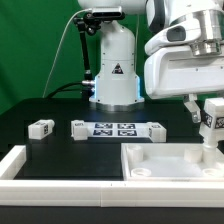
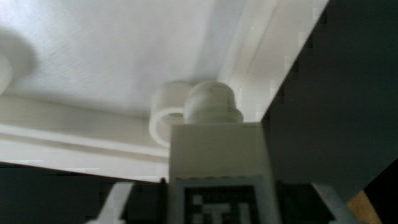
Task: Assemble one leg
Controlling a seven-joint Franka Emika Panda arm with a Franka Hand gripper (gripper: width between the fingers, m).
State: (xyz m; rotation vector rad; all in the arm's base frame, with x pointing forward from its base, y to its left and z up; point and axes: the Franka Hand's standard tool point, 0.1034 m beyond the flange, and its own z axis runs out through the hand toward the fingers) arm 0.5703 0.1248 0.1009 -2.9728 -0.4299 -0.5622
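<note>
Spare leg [image 1: 40, 128] lies far left on the black tabletop [image 1: 30, 105]. Marker board [image 1: 115, 128] mid-table. White tray [image 1: 150, 162] front right. Above its right corner, gripper [image 1: 210, 126] clamped on upright leg [image 2: 215, 165], tip at the corner socket [image 2: 175, 102]; seating unclear.

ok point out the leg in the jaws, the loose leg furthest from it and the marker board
held leg [image 2: 215, 150], wrist view, white body above tag
far loose leg [image 1: 40, 128], exterior view, its tagged face
marker board [image 1: 118, 129], exterior view, middle tags
</note>
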